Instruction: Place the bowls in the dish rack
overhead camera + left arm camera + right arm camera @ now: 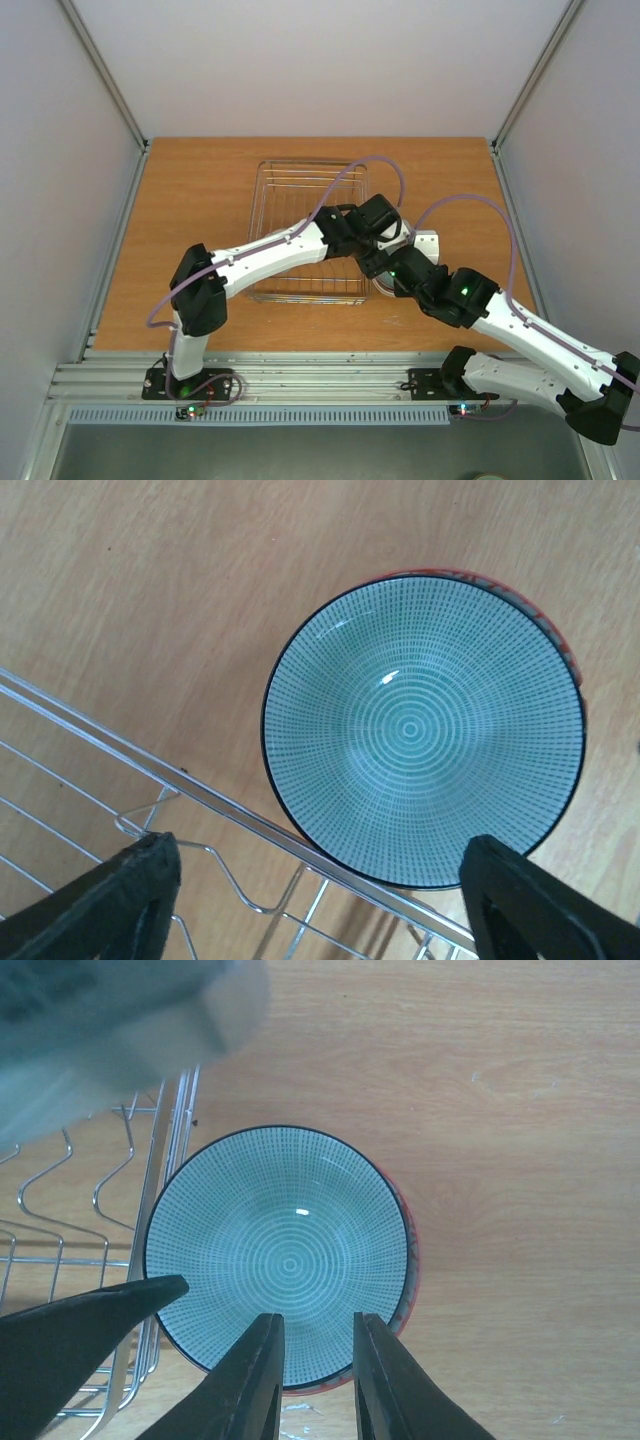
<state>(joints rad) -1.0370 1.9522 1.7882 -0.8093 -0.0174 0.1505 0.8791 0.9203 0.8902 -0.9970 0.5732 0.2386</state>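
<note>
A pale green bowl [420, 730] sits nested in an orange-red bowl whose rim [470, 577] shows around it. The stack stands on the table, just outside the right side of the dish rack [200, 800]. My left gripper [320, 910] is wide open and empty above the rack's rim wire and the green bowl's edge. My right gripper [318, 1380] is open with a narrow gap, empty, over the near rim of the green bowl [280, 1250]. In the top view both grippers, left [385, 240] and right [385, 265], meet beside the rack [300, 185] and hide the bowls.
The left arm lies across the rack's whole width in the top view. One left finger [90, 1330] and the blurred left wrist [100, 1020] crowd the right wrist view. Bare wooden table [200, 220] lies left and right of the rack. Rack prongs [60, 1190] stand beside the bowls.
</note>
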